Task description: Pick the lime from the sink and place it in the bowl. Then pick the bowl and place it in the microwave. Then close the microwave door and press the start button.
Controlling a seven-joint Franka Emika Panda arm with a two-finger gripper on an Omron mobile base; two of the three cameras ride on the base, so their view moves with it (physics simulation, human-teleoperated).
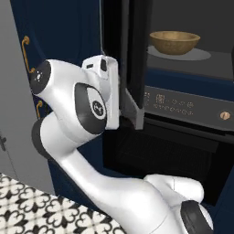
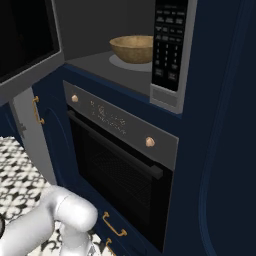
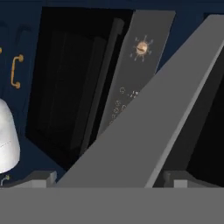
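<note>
Wooden bowl (image 1: 174,42) is seen inside the microwave (image 2: 170,50) cavity; lime not discernible. Gripper (image 3: 109,175) jaws are spread wide, nothing held, straddling the lower edge of the open microwave door (image 1: 130,55). Risk judged: door scraped or only part-closed if pushed off-line, or oven (image 2: 120,160) panel struck

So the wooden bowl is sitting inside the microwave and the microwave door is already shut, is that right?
Not quite. The wooden bowl is inside the microwave, but the microwave door is open, swung out to the side. The right base view shows the open cavity with the bowl in it.
</note>
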